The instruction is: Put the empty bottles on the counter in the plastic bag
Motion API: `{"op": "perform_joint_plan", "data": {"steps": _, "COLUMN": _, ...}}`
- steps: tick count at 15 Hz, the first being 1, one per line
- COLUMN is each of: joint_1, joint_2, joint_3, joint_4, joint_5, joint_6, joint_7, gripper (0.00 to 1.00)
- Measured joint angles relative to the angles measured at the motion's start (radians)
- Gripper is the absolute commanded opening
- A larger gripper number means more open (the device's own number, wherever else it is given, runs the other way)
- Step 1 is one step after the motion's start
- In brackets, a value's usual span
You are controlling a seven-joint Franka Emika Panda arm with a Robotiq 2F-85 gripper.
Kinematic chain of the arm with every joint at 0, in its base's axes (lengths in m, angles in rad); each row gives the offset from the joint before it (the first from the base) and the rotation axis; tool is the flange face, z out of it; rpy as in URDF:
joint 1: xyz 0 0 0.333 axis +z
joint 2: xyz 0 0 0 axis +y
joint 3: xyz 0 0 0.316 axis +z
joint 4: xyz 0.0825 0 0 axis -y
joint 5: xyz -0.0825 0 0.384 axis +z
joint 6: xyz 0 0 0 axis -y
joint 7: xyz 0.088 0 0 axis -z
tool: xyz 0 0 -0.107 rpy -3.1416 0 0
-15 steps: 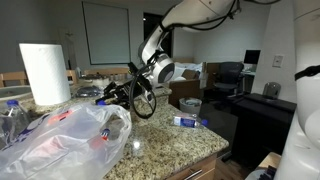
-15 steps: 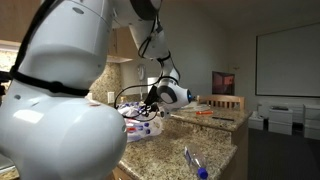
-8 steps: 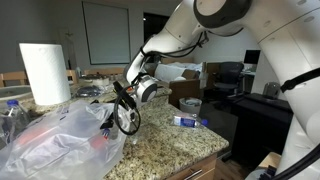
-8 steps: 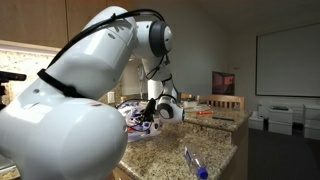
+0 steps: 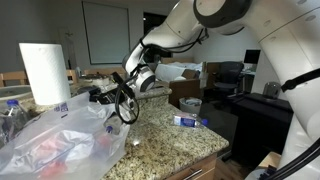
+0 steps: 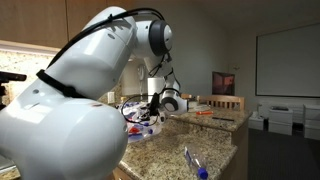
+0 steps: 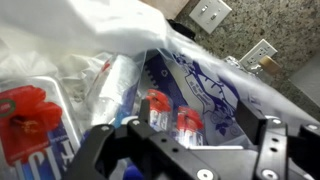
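Observation:
My gripper (image 5: 103, 97) hangs open just above the mouth of the crinkled plastic bag (image 5: 60, 140) on the granite counter (image 5: 170, 145). In the wrist view the two black fingers (image 7: 143, 113) stand wide apart with nothing gripped between them. Below them, inside the bag (image 7: 120, 25), lie several empty bottles: two with red on their labels side by side and another bottle (image 7: 25, 115) at the left. One more bottle (image 5: 188, 121) lies on its side near the counter's edge, also seen as the bottle (image 6: 192, 160) in an exterior view. The gripper (image 6: 150, 110) sits over the bag (image 6: 138, 120) there too.
A white paper towel roll (image 5: 45, 72) stands behind the bag. A clear bottle (image 5: 12, 115) stands at the far left. Wall sockets (image 7: 210, 12) sit on the granite backsplash. Past the counter's edge are a dark desk and office chair (image 5: 230, 78).
The arm came down to the bag's mouth, then the jaws went from shut to open and the gripper sank slightly over the bag.

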Motion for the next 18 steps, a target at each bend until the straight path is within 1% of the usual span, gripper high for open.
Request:
{"op": "perform_joint_plan", "data": {"steps": 2, "joint_1": -0.004, "joint_2": -0.099, "joint_3": -0.030, "joint_4": -0.052, "joint_5": -0.020, "joint_6": 0.056, "joint_7": 0.000, "gripper": 1.00}}
{"op": "perform_joint_plan", "data": {"steps": 5, "joint_1": -0.016, "joint_2": -0.274, "joint_3": -0.067, "joint_4": -0.169, "joint_5": -0.047, "joint_6": 0.167, "joint_7": -0.002, "gripper": 1.00}}
{"op": "perform_joint_plan", "data": {"steps": 9, "joint_1": -0.037, "joint_2": -0.499, "joint_3": -0.090, "joint_4": -0.376, "joint_5": -0.123, "joint_6": 0.353, "joint_7": -0.002, "gripper": 1.00}}
{"op": "perform_joint_plan", "data": {"steps": 12, "joint_1": -0.061, "joint_2": -0.667, "joint_3": -0.089, "joint_4": -0.545, "joint_5": -0.155, "joint_6": 0.513, "joint_7": 0.013, "gripper": 1.00}}
{"op": "perform_joint_plan", "data": {"steps": 15, "joint_1": -0.088, "joint_2": -0.813, "joint_3": -0.064, "joint_4": -0.658, "joint_5": -0.269, "joint_6": 0.666, "joint_7": 0.126, "gripper": 1.00}}
{"op": "perform_joint_plan", "data": {"steps": 18, "joint_1": -0.126, "joint_2": -0.895, "joint_3": -0.008, "joint_4": -0.712, "joint_5": -0.420, "joint_6": 0.804, "joint_7": 0.303, "gripper": 1.00}}
